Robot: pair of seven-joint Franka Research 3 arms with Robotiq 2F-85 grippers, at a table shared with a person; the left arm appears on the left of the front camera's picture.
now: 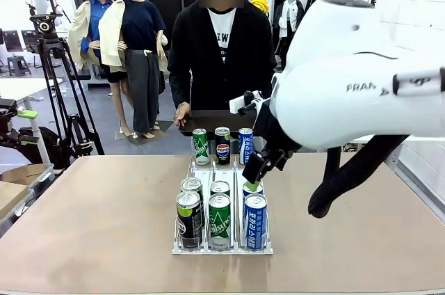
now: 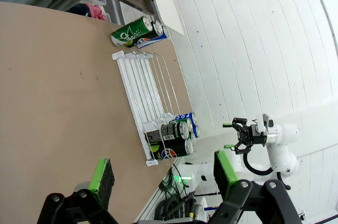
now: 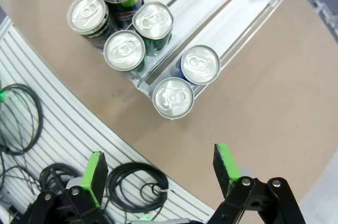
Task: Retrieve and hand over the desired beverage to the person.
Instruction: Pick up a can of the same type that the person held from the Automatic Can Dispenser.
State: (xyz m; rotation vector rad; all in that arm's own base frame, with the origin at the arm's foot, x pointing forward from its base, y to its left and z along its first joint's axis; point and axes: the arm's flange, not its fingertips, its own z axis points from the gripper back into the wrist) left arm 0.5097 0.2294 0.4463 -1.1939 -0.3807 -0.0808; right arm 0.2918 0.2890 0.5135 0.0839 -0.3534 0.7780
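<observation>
Brown tabletop carries a white rack with three lanes that sort the cans by kind, so that, we judge, one can be lifted out cleanly. Six stand at our near end. Three stand at the far end by the person, who holds a dark tray at the edge, likely to receive the drink. Our right end effector hangs released, fingers wide, over the blue cans in the near right lane, grasping nothing. Our left end effector is likewise released and empty, off to the side. We cannot tell which drink is wanted. The green cans stand just beside the blue ones, so we expect a tight grasp.
</observation>
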